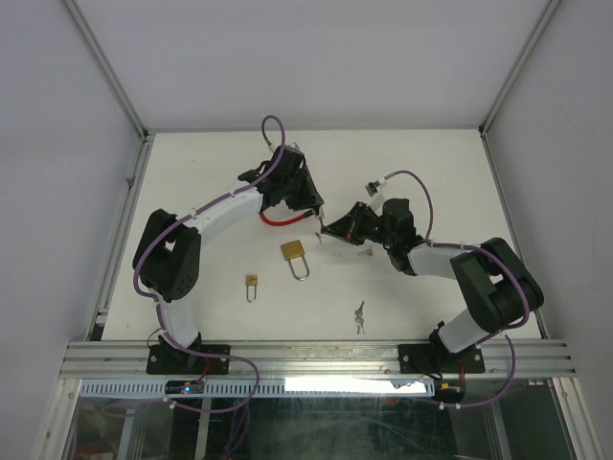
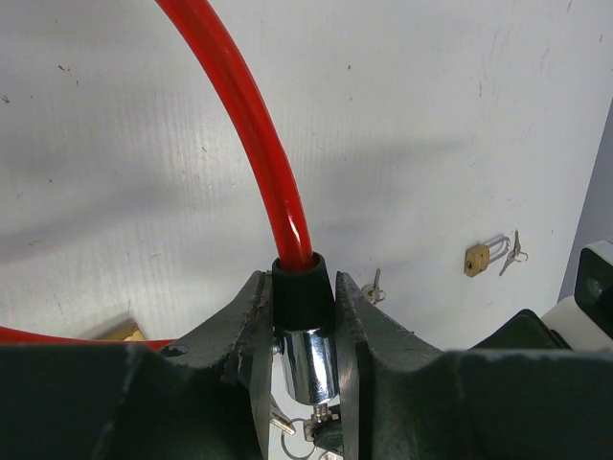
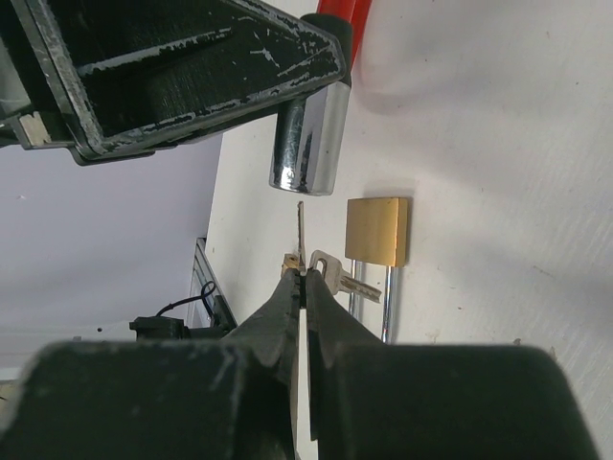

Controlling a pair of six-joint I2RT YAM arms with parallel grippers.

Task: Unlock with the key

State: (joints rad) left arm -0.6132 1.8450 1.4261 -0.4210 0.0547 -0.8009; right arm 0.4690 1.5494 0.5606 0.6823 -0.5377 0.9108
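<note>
My left gripper is shut on the chrome cylinder of a red cable lock, with the jaws pressed on its black collar. The red cable arcs away over the table. My right gripper is shut on a thin silver key. The key's blade points at the open end of the chrome cylinder, with its tip just short of it. A second key hangs from the same ring. In the top view the right gripper sits just right of the left one.
A large brass padlock lies on the white table below the grippers; it also shows in the right wrist view. A small brass padlock lies to its left. A loose bunch of keys lies near the front edge.
</note>
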